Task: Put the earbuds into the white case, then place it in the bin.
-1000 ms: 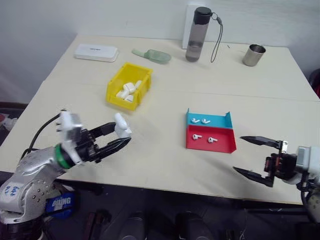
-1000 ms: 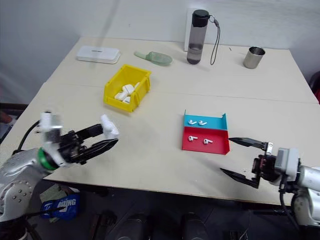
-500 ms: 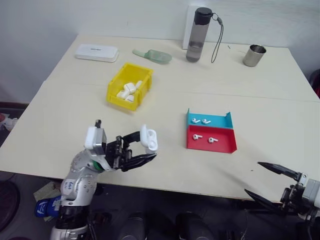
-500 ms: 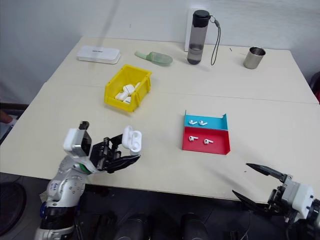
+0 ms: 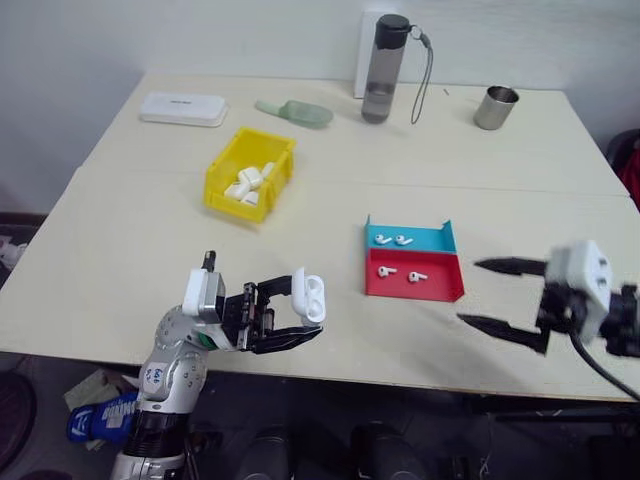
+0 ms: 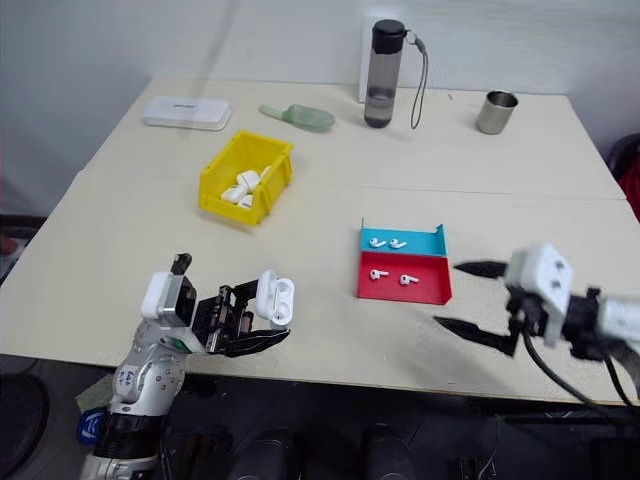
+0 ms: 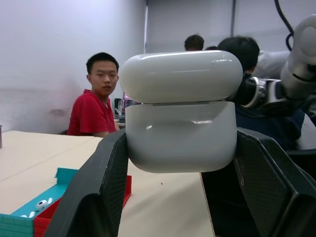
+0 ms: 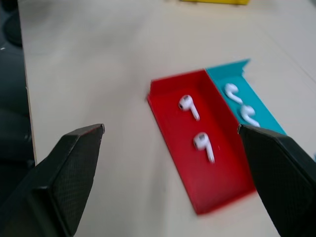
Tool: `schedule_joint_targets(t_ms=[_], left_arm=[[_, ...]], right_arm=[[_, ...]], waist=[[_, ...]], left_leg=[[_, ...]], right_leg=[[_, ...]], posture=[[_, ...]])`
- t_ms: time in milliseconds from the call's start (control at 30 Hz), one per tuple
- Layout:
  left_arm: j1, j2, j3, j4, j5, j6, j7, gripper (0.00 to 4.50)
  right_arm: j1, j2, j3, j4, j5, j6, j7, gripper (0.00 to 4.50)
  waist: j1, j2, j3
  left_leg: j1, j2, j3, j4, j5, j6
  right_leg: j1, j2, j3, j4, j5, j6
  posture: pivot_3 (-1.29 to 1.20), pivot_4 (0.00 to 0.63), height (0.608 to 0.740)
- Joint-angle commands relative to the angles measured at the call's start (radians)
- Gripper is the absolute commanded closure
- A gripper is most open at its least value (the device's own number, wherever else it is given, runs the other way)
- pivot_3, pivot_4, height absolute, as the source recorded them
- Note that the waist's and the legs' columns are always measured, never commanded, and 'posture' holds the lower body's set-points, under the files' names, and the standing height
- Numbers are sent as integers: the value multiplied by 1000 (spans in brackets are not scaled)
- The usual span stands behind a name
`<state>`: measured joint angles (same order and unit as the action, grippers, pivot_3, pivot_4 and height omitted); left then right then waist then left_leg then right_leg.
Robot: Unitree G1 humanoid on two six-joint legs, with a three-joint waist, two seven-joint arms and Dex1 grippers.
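Observation:
My left gripper [image 5: 306, 308] is shut on the white case [image 5: 309, 296], held above the table's front edge; the black fingers [image 7: 98, 192] clamp the case [image 7: 180, 111] from both sides. Two dark hollows show on the case's face in the head views. Two earbuds [image 5: 388, 271] lie in the red tray [image 5: 440, 289] and two more [image 5: 403, 240] in the blue tray [image 5: 425, 240]. My right gripper [image 5: 470, 292] hangs open just right of the trays, pointing at them, with the red tray's earbuds [image 8: 188, 106] ahead of it. The yellow bin [image 5: 228, 207] stands at the back left.
Several white cases lie in the bin. Along the far edge stand a flat white box [image 5: 183, 108], a green scoop [image 5: 298, 112], a dark bottle [image 5: 378, 68] and a metal cup [image 5: 495, 107]. People, one in a red shirt [image 7: 96, 106], sit beyond the table.
My left gripper carried the case rightward along the front edge, then held still. My right gripper drew back toward the table's front edge, then swung back in beside the trays, still open.

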<state>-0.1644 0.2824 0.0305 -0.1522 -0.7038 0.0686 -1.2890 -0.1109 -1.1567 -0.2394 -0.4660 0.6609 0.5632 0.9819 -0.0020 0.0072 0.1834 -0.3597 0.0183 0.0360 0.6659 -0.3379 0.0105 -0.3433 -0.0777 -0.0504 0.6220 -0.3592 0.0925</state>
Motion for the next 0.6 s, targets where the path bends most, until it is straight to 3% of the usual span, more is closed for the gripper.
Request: schedule_joint_targets(t_ms=[33, 233, 333, 400, 600], left_arm=[[15, -6, 0, -40, -12, -16, 17, 1744], [25, -7, -9, -45, -4, -30, 34, 1744], [29, -2, -8, -43, -3, -37, 37, 1744], [34, 2, -6, -43, -4, -41, 35, 1744], [52, 5, -12, -53, 0, -50, 40, 1744]], right_arm=[[-152, -48, 167, -17, -53, 193, -46, 0], [-460, -10, 470, 50, -230, 328, -28, 0], [-519, 27, 552, 90, -307, 314, -20, 633], [-549, 41, 599, 111, -353, 307, -1, 1298], [-605, 82, 675, 171, -456, 279, 44, 1298]], waist=[[10, -1, 0], [14, 0, 0], [13, 0, 0], [10, 0, 0], [-1, 0, 0]], left_leg=[[-1, 0, -2, 0, 0, 0], [-22, -3, -4, 11, -2, 3], [-27, -3, -5, 14, -2, 3], [-27, -3, -5, 15, -2, 3], [-27, -3, -5, 15, -2, 3]], right_leg=[[0, 0, -2, 0, 0, 0], [-17, -2, -2, 6, 0, 0], [-19, -2, -4, 6, 0, 0], [-19, -2, -4, 6, 0, 1], [-19, -2, -5, 8, 1, 1]], posture=[[0, 150, 740], [0, 150, 740], [0, 150, 740], [0, 150, 740], [0, 150, 740]])
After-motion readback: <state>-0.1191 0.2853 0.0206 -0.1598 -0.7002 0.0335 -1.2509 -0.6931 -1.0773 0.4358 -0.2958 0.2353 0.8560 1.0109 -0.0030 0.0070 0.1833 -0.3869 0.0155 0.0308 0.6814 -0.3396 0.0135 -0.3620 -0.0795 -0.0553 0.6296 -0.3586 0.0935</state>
